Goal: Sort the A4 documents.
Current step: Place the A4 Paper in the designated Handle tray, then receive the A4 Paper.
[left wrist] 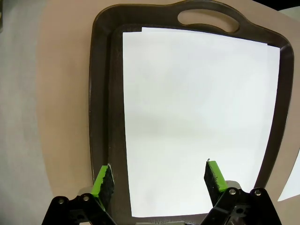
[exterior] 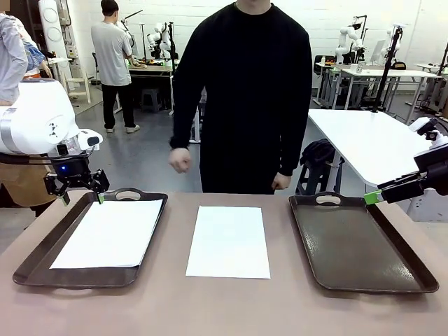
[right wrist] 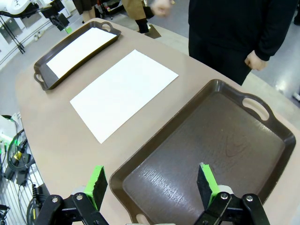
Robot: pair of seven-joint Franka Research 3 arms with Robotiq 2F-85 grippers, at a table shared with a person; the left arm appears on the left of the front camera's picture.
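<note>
One white A4 sheet (exterior: 228,241) lies flat on the bare table between two dark brown trays; it is also in the right wrist view (right wrist: 124,91). More white paper (exterior: 108,234) rests in the left tray (exterior: 31,262), and its far corner looks like two slightly offset sheets (left wrist: 197,117). My left gripper (exterior: 82,199) hangs open above that tray's far left corner, holding nothing (left wrist: 159,180). My right gripper (exterior: 372,197) hovers open over the far right edge of the empty right tray (exterior: 357,245), with nothing between its fingers (right wrist: 152,185).
A person in black (exterior: 241,98) stands at the table's far edge, both hands (exterior: 180,159) closed at their sides. In the right wrist view, the empty tray (right wrist: 211,140) lies just below the gripper. White tables and other people are in the room behind.
</note>
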